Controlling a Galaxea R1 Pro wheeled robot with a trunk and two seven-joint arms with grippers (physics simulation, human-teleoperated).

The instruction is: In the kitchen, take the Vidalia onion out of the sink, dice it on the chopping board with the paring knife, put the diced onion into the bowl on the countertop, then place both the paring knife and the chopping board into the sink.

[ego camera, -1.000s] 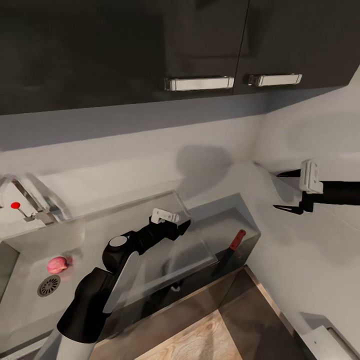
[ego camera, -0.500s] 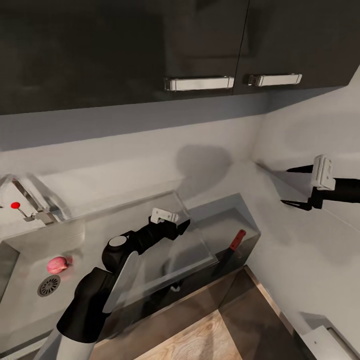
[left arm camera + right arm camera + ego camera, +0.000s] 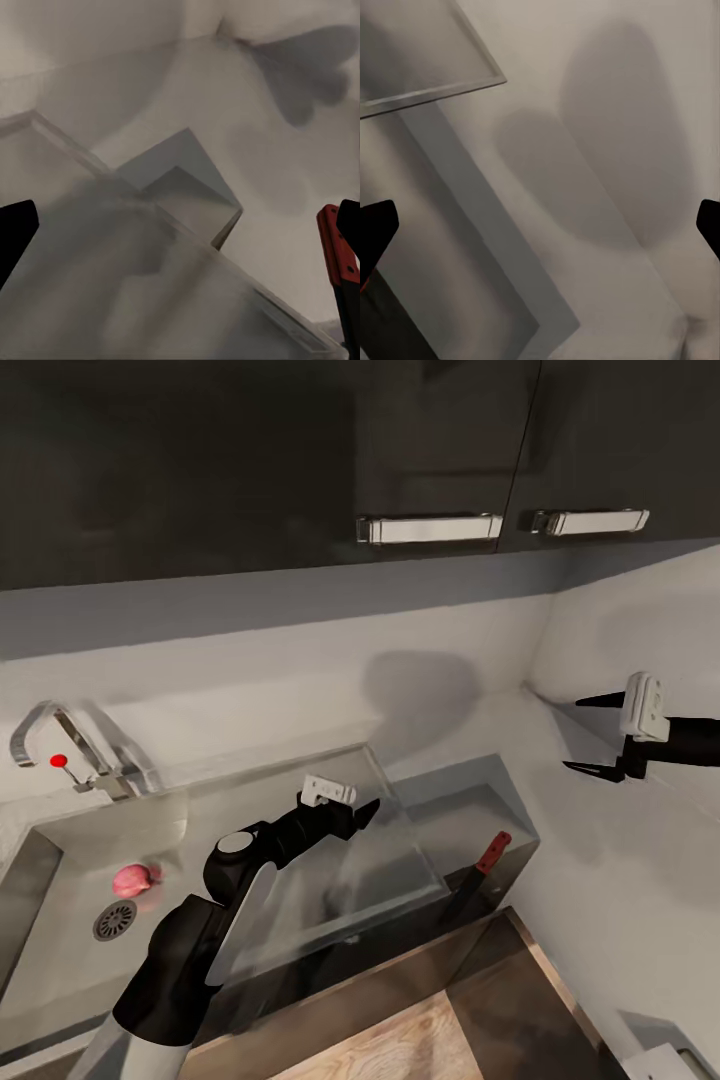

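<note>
The pinkish Vidalia onion (image 3: 133,879) lies in the steel sink (image 3: 60,840), just behind the drain. On the grey countertop (image 3: 465,800), at its front right corner, the paring knife (image 3: 478,872) lies with its red handle (image 3: 337,253) pointing back. My left gripper (image 3: 366,812) hovers open over the sink's drainboard (image 3: 330,860), between the onion and the knife. Off to the right, near the side wall, my right gripper (image 3: 594,734) hangs open and holds nothing. The chopping board and the bowl are out of view.
A chrome tap (image 3: 45,730) with a red dot stands behind the sink. Dark wall cabinets (image 3: 430,460) with metal handles hang overhead. A white side wall (image 3: 640,860) closes the counter's right end. Wooden floor (image 3: 400,1040) shows below.
The camera has turned left, so the whole picture shifted right. My right gripper drew back to the right, away from the counter. The left arm, onion and knife stayed put.
</note>
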